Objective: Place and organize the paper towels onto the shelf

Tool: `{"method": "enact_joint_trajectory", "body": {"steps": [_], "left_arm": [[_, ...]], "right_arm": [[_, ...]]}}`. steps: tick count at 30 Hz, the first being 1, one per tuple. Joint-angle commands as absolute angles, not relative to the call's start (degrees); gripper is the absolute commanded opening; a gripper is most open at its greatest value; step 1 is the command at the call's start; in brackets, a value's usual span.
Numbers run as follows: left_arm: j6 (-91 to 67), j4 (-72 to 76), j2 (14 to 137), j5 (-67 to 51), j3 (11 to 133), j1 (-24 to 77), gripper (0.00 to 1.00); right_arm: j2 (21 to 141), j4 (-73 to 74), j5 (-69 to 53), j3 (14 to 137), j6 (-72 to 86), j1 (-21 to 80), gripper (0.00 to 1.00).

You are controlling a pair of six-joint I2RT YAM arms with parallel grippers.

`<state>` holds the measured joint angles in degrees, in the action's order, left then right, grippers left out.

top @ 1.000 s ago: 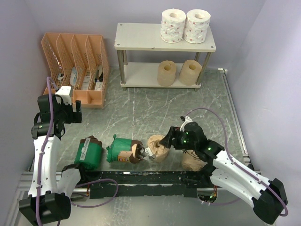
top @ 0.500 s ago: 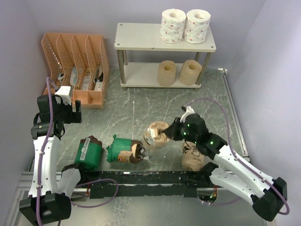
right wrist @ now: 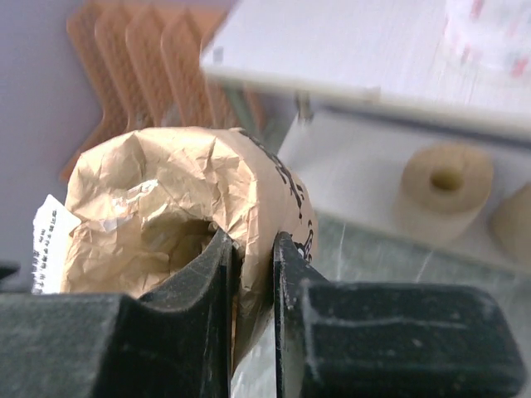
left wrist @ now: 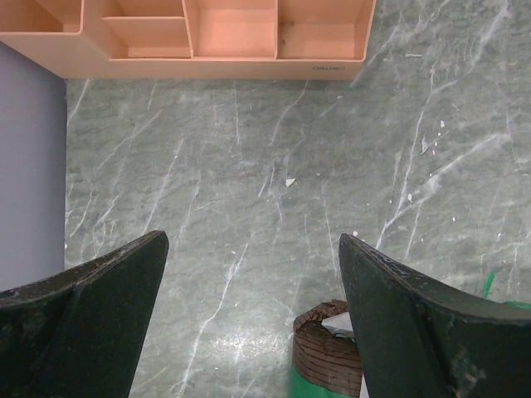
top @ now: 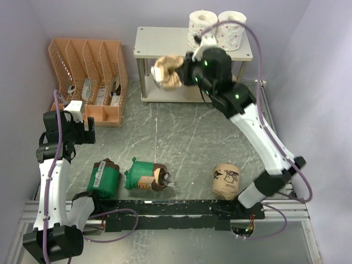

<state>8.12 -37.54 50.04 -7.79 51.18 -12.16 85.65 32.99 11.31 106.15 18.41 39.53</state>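
Your right gripper (top: 178, 71) is pinched tight on the brown roll (top: 168, 72), holding it in the air at upper centre of the top view, just in front of the shelf (top: 162, 43) near its left legs. In the right wrist view the jaws clamp only a thin fold of crumpled wrapper at the roll's end. Expect that the paper may tear or slide if you swing or tilt sharply, dropping the roll. Watch the top board's front edge: a low approach would likely knock the roll loose. The cable (top: 248, 28) loops over the white rolls (top: 202, 27) at top centre and could drag them off. On the lower board, avoid bumping the tan roll (right wrist: 446, 187). Your left gripper (left wrist: 253, 249) hangs spread wide and empty at mid left. Two green rolls (top: 104, 179) and a printed roll (top: 226, 182) wait at the bottom.
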Motion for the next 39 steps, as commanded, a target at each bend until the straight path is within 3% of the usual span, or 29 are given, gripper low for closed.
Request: {"method": "enact_joint_trajectory", "body": {"steps": [1, 5, 11, 25, 28, 33, 39], "left_arm": [[8.1, -36.2, 49.7, -8.6, 51.1, -12.7, 0.95], [8.2, -36.3, 49.4, -8.7, 51.0, -12.7, 0.95], [8.3, -36.3, 49.1, -9.0, 51.1, -12.7, 0.95], [8.3, -36.4, 49.0, -9.1, 51.1, -12.7, 0.95], [8.3, -36.4, 49.1, -9.1, 51.1, -12.8, 0.95], [8.3, -36.4, 49.5, -9.2, 51.1, -12.7, 0.95], [8.3, -36.4, 50.0, -9.1, 51.1, -12.7, 0.95]], "right_arm": [[99.4, 36.7, 17.7, 129.7, 11.2, 37.5, 0.00], [108.8, 34.9, 12.4, 142.7, 15.8, 30.9, 0.00], [113.1, 27.7, 10.8, 142.9, 22.4, 23.9, 0.00], [118.4, 18.3, 7.9, 143.4, 27.1, 23.1, 0.00], [118.3, 17.6, 7.8, 142.3, 27.6, 23.1, 0.15], [118.5, 16.9, 8.1, 142.1, 27.1, 23.1, 0.29], [118.3, 15.5, 8.9, 142.0, 26.8, 23.1, 0.33]]}}
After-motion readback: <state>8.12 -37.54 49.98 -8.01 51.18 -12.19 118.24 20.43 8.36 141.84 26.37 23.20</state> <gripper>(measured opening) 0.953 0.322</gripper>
